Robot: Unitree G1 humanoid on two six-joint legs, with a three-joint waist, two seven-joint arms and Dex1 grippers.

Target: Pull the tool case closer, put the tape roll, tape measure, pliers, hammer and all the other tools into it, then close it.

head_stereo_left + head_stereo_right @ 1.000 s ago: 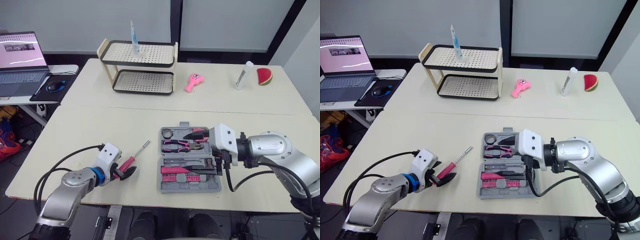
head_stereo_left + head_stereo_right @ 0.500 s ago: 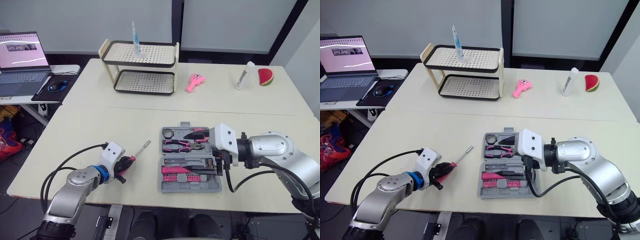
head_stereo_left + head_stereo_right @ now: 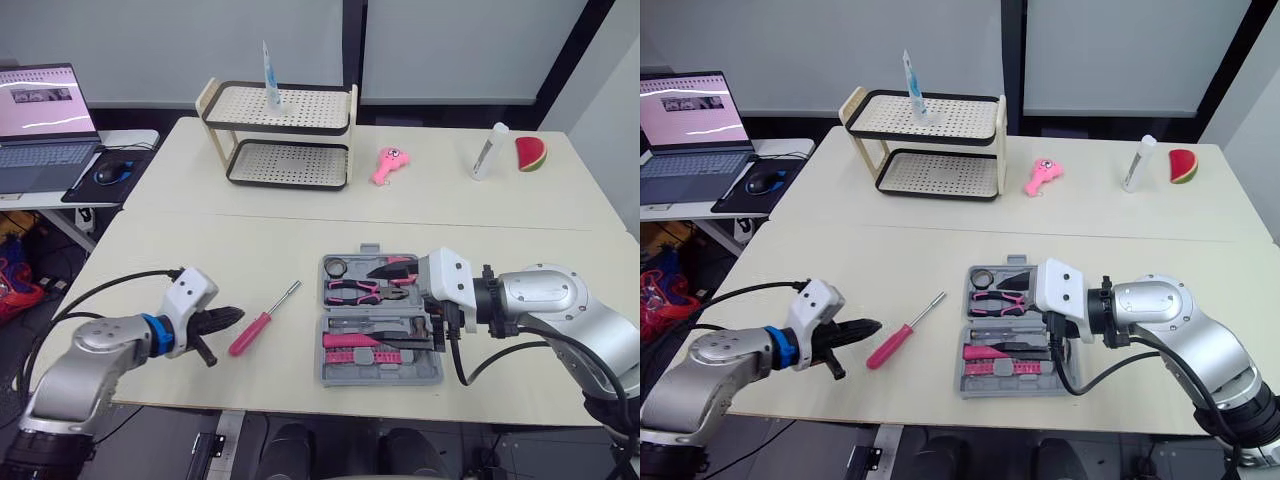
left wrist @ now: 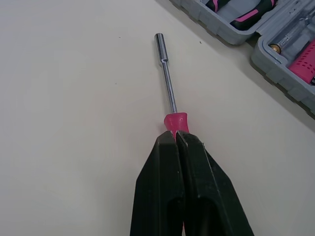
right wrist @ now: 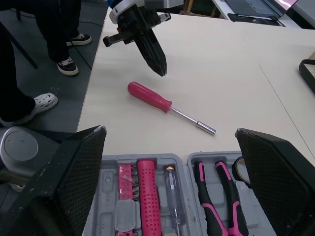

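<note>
Left pincer is pinched shut on nothing, tips just short of the pink screwdriver handle lying on the worktop. Open case sits to its right, and the right pincer gapes wide at the case's right edge.

Pink screwdriver on table; left jaws pressed together, hiding handle; tool case beyond tip.

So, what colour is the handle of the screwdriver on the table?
Pink. The screwdriver and its handle show best in the right wrist view.
</note>
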